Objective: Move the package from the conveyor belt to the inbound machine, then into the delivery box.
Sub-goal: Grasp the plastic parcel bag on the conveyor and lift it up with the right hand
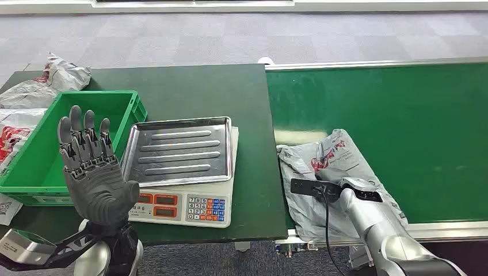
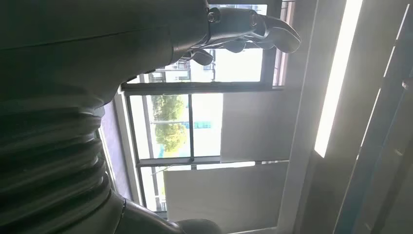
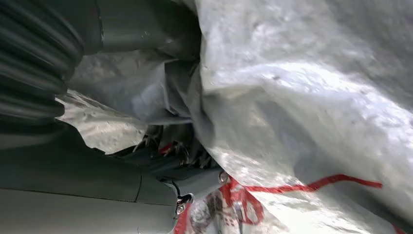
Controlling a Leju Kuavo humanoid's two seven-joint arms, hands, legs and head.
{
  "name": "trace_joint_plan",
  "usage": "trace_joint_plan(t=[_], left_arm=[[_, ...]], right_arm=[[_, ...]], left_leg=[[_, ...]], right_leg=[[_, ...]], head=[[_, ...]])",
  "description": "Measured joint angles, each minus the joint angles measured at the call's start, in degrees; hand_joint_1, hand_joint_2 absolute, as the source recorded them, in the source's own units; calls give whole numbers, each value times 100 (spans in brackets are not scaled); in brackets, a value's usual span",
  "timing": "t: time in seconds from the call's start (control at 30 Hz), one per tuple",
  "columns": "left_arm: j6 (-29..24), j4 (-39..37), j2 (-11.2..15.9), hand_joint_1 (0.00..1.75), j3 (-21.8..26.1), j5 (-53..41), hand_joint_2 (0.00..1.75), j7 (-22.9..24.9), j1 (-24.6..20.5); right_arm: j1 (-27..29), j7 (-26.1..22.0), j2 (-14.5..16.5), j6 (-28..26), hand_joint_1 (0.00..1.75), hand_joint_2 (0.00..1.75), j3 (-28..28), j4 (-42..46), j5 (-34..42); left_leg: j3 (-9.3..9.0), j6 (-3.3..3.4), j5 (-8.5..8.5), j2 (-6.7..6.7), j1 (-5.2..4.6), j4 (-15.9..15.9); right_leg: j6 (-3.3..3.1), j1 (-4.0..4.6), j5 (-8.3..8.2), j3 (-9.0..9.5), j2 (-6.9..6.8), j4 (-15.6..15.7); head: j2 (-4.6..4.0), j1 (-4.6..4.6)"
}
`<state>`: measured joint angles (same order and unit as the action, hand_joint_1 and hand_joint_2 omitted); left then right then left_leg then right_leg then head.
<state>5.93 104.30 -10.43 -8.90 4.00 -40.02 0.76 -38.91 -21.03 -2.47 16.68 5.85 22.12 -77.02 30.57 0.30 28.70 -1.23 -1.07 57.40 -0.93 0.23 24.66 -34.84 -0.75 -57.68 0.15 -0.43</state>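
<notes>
The left hand (image 1: 92,172) stood raised, palm out, fingers straight and apart, holding nothing, in front of the green crate (image 1: 40,155) on the bench (image 1: 253,144). Beside the crate, a steel tray (image 1: 178,150) lay on the scale (image 1: 198,204). The grey package (image 1: 322,161) lay on the green conveyor belt (image 1: 403,126), near its edge by the bench. The right hand (image 1: 336,178) rested on the package; the right wrist view showed its dark fingers (image 3: 165,146) sunk in folds of the plastic, though a firm grip could not be told.
</notes>
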Motion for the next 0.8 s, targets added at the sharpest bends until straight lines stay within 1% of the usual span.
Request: trace_joint_plan(t=[0.8], left_arm=[[-15, 19, 42, 0, 0, 12, 175, 0, 1]], right_arm=[[12, -84, 53, -36, 175, 175, 154, 22, 86]], left_leg=[[1, 0, 0, 4, -1, 0]], right_leg=[[0, -1, 0, 1, -1, 0]], head=[[0, 1]])
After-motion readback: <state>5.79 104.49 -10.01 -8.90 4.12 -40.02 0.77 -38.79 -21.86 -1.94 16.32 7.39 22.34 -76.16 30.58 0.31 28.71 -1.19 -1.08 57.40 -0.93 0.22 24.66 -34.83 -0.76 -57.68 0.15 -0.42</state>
